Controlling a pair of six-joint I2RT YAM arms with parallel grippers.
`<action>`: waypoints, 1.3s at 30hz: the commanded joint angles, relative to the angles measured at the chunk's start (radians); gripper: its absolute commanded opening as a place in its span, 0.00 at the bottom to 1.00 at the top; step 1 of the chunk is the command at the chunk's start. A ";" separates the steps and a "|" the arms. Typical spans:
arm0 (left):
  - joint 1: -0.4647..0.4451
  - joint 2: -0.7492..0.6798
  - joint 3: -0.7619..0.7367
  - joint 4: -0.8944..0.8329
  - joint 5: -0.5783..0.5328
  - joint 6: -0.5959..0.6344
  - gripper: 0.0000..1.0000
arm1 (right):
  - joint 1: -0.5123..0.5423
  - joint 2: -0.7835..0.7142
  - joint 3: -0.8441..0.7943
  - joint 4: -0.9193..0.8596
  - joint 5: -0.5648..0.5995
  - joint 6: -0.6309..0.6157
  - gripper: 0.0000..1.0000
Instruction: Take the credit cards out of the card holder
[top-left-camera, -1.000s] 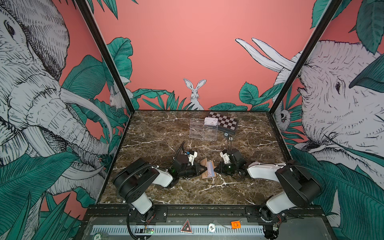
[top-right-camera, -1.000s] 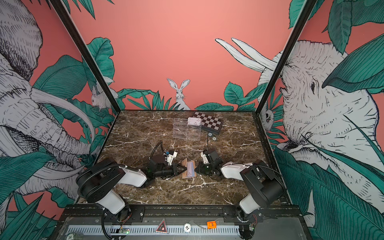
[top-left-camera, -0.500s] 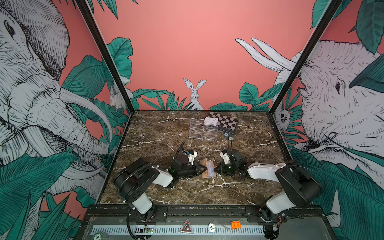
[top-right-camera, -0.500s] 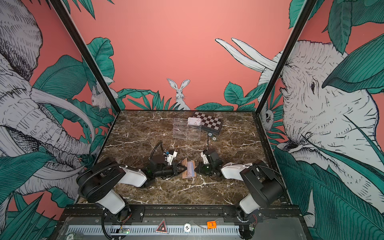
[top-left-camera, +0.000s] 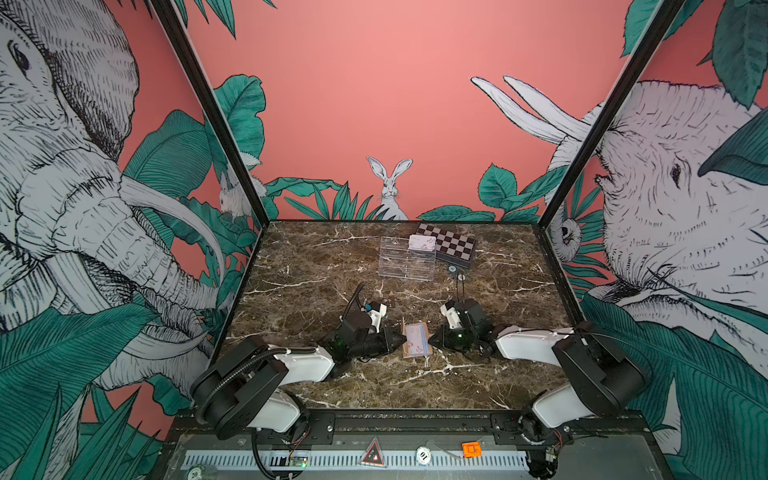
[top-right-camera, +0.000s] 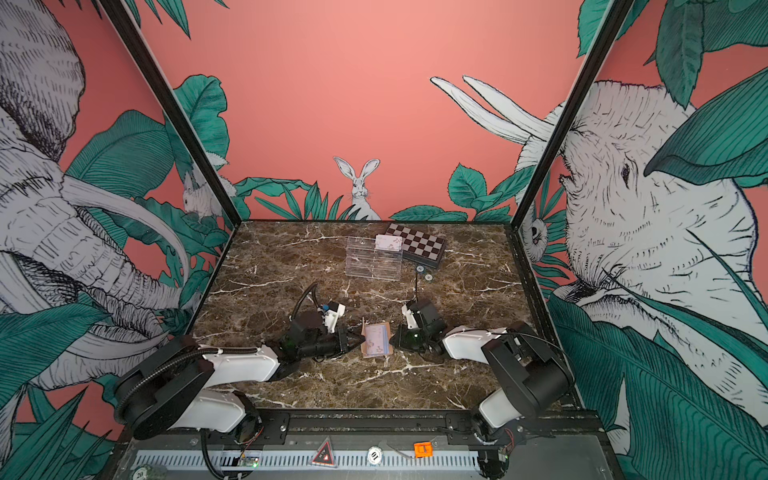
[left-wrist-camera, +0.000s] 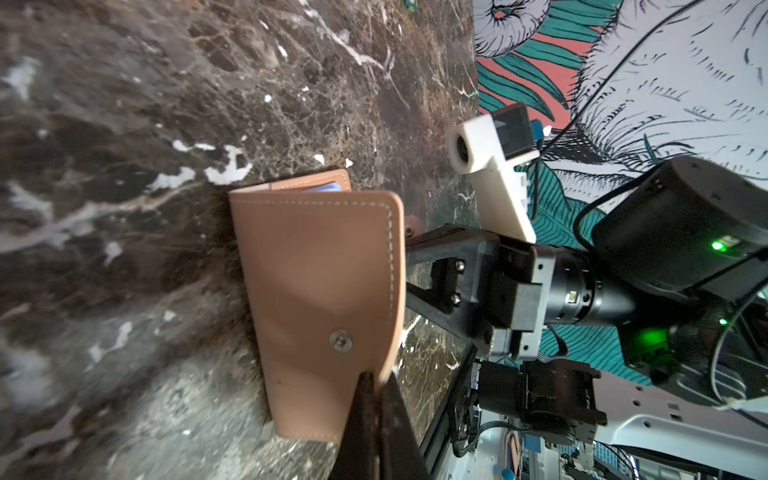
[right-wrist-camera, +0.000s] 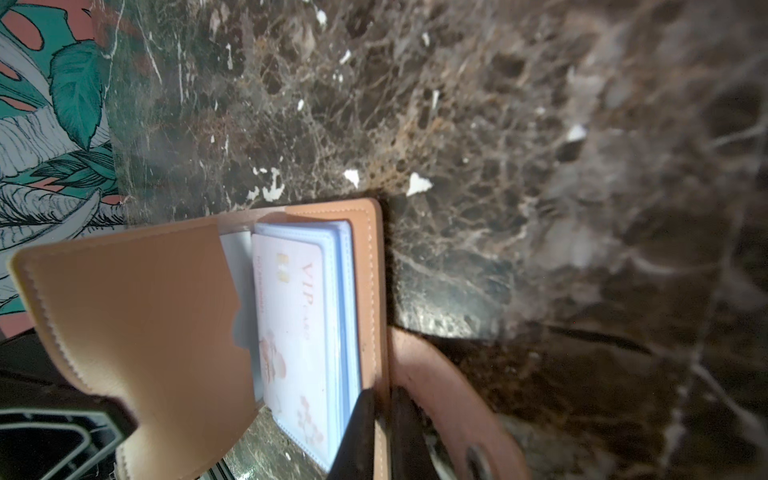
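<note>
Over the last second the left gripper has drawn its cover outward, opening the card holder (top-left-camera: 415, 341) wider: it sits in the same spot, between the middle of the tabletop (top-left-camera: 316, 266) and its front edge, and only the right arm keeps its pose. This reads as progress rather than just a steadying hold, with the pulling-out still to come. The left fingers (left-wrist-camera: 362, 419) are closed all the way on the free edge of one tan cover, close to its snap stud (left-wrist-camera: 340, 341), and hold that cover raised off the marble like a flap. The right fingers (right-wrist-camera: 358, 428) are nearly as tight, pinching the long edge of the other cover, which lies flat, just beside the strap tab (right-wrist-camera: 440, 386). Between the spread covers the pale bluish sleeves (right-wrist-camera: 348, 299) are exposed, and a credit card (right-wrist-camera: 291, 316) with pink marks sits in the frontmost sleeve, touched by neither pair of fingers. Another white card (top-left-camera: 422, 242) rests at the far right corner of the clear tray (top-left-camera: 405, 266), beside the checkered box (top-left-camera: 453, 249) near the far edge, so part of the job may be done; with both pairs busy on the covers, one would probably have to let go to reach the seated card
</note>
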 joint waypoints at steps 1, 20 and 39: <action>-0.002 -0.027 -0.018 -0.196 -0.056 0.054 0.00 | 0.012 -0.002 -0.029 -0.084 0.027 0.011 0.11; -0.003 -0.377 0.113 -0.818 -0.338 0.146 0.70 | 0.024 -0.137 0.029 -0.262 0.105 -0.032 0.17; -0.004 -0.171 0.122 -0.338 -0.032 -0.050 0.47 | 0.024 -0.135 0.048 -0.045 0.007 0.061 0.10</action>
